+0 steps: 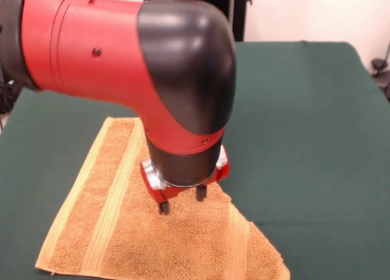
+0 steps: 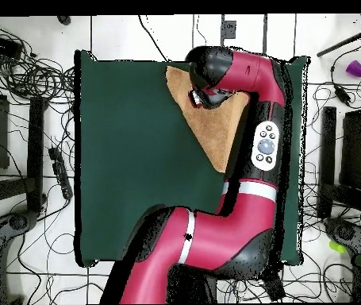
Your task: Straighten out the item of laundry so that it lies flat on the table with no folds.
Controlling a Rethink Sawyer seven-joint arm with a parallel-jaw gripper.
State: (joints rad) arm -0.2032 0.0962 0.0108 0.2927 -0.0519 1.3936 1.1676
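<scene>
My gripper (image 1: 181,201) hangs over the towel (image 1: 152,231), lower middle of the front view, two dark fingertips (image 1: 163,207) pointing down with a small gap between them and nothing held, so I read it as open. The tips could be at the terry or some way above it; I can't tell if they touch. The towel lies on the green table (image 1: 304,140), filling the lower left and centre of that frame and running off the bottom edge. From overhead it sits at the upper middle of the table (image 2: 128,159), partly under my arm, and shows as a tapering, triangle-like shape, so I judge one part is folded over. In the front view the right edge cuts diagonally from beside my fingers down to the lower right, which fits a turned-over corner. This thing should be light, soft and limp, with a rough pile that pinches easily and won't slip; it will drape and drag, not slide stiffly. I'd take it at the edge of that diagonal fold, pinching the top layer only. The woven bands (image 1: 113,201) run from upper middle to lower left, so the long axis should cross them, lower left to right.
</scene>
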